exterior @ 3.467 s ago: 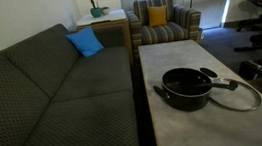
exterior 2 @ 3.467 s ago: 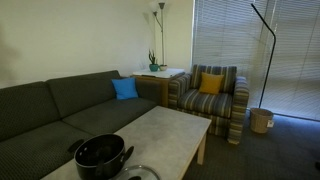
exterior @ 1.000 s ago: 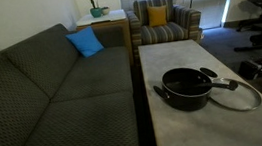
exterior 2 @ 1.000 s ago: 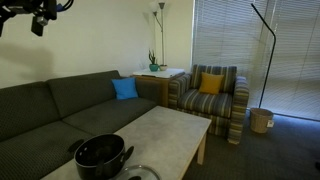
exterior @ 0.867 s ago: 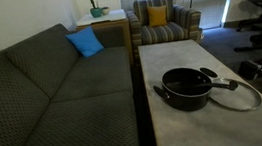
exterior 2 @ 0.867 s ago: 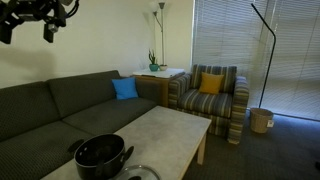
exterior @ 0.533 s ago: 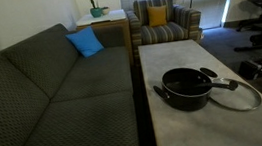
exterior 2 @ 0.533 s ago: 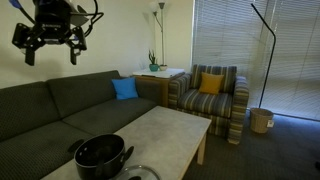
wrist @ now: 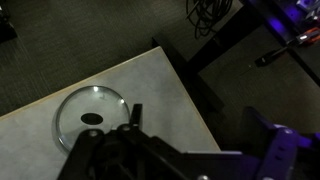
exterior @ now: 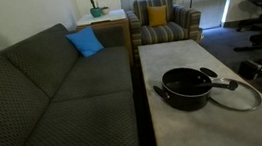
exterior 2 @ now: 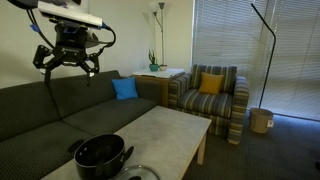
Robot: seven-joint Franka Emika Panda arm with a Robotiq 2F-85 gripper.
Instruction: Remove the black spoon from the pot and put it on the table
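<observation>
Gripper (exterior 2: 67,65) hangs high on the lid side of the table, well apart from the pot (exterior 2: 100,155). Its fingers are spread wide with nothing between them. I judge this as approach height, so the arm clears the pot before I bring it down.

The pot (exterior: 186,86) sits on the table (exterior: 169,53) near the end closest to the camera in both exterior views. The glass lid (exterior: 236,92) lies flat beside it with its rim touching the pot wall, so it is off and the pot mouth is open for a reach from above.

The black spoon (exterior: 223,86) is hard to read. A slim dark piece pokes over the pot rim on the lid side and I take it as the handle. The bowl is lost against the black interior. I judge the spoon is in the pot and not yet lifted.

In the wrist view I see the lid (wrist: 92,112) and a corner of the table (wrist: 150,75). The gripper body blocks the bottom of that view, and I can't make out the pot or spoon there.

Counts:
- One pot, one lid, one spoon, one table and one gripper.
- One sofa and one armchair (exterior: 180,22).
- Two cushions, a blue cushion (exterior: 85,42) on the sofa and a yellow cushion (exterior: 157,16) on the armchair.

The far half of the table is bare, so I'd put the spoon down there, away from the lid.
</observation>
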